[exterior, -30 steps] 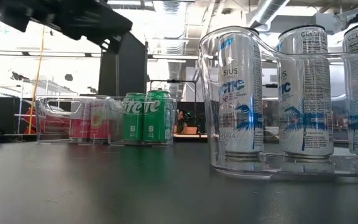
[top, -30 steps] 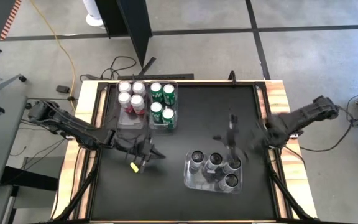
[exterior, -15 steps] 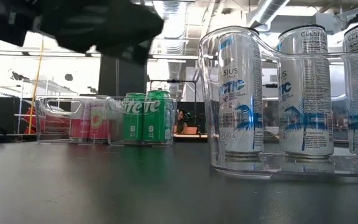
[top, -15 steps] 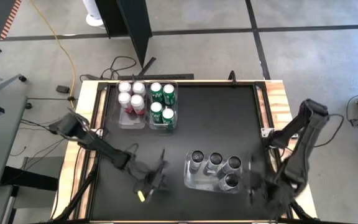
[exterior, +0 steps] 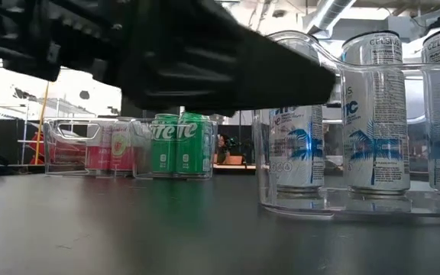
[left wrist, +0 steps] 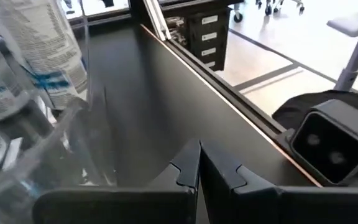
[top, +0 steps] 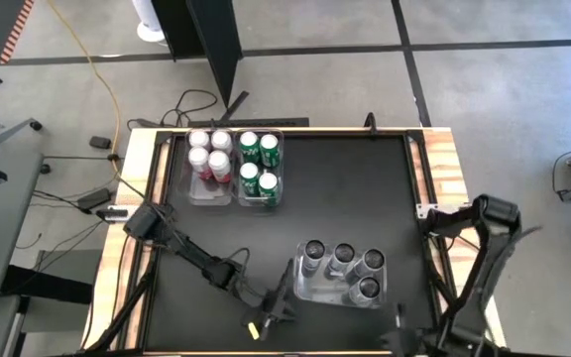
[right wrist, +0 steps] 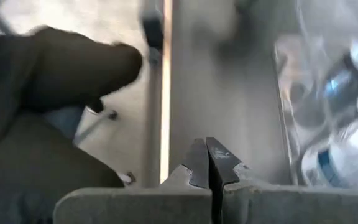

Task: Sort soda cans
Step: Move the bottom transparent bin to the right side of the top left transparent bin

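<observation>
Several pale cans with blue print (top: 342, 268) (exterior: 374, 114) stand in a clear bin (top: 305, 290) near the table's front middle. Several red-pink cans (top: 209, 154) (exterior: 111, 149) and several green cans (top: 259, 161) (exterior: 180, 143) stand in two clear bins at the far left. My left gripper (top: 287, 293) (left wrist: 197, 150) is shut and empty, low over the table just beside that front bin's near left corner. My right gripper (top: 400, 319) (right wrist: 206, 144) is shut and empty, above the table's near right edge, to the right of the same bin.
The table has raised wooden side rails (top: 446, 159). A small camera box (left wrist: 328, 148) sits at the near edge ahead of my left gripper. In the low view my left arm (exterior: 174, 53) fills the upper left. Bare dark tabletop (top: 345, 188) lies between the bins.
My left gripper has gone down and toward the near edge and the right, ending beside the front bin; it stayed shut. My right gripper has swung from above the front bin's far right side down to the table's near right corner, turning as it went, still shut.
</observation>
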Robot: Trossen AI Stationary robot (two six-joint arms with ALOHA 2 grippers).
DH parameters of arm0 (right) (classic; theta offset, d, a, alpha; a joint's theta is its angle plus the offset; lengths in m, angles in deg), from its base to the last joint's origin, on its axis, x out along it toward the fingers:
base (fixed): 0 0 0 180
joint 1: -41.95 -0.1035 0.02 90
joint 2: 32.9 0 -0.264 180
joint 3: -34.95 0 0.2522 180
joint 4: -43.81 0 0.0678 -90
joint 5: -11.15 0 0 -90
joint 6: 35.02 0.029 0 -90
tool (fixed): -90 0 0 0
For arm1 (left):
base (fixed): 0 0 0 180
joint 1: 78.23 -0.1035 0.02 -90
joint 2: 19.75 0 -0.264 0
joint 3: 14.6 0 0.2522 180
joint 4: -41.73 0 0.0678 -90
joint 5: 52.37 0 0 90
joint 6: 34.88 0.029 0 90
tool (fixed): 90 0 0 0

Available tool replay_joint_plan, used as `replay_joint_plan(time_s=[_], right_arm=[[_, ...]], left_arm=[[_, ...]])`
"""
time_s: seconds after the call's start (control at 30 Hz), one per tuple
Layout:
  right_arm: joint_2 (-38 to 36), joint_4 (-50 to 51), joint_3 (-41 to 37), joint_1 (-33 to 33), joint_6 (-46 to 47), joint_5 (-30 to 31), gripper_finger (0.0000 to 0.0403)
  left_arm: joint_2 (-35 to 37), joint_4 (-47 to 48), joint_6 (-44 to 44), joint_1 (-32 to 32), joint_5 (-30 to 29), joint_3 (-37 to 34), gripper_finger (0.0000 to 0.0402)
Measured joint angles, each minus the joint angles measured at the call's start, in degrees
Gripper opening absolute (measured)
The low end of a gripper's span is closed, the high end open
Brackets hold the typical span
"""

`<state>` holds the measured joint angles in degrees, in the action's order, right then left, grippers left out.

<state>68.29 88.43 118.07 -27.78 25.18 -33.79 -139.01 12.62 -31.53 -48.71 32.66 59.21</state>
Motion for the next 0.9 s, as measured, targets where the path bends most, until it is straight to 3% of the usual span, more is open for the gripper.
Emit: replay_joint_plan(time_s=[0.3,0.9], right_arm=[[9.6,2.9,0.0,1.1,16.1,-1.3,0.0000],[10.7,17.1,0.0,2.0,34.7,-3.1,0.0000]], left_arm=[[-4.5,2.3,-1.0,-0.9,-2.3,1.4,0.0006],[-4.5,6.9,-5.4,-2.4,-7.9,1.5,0.0006]])
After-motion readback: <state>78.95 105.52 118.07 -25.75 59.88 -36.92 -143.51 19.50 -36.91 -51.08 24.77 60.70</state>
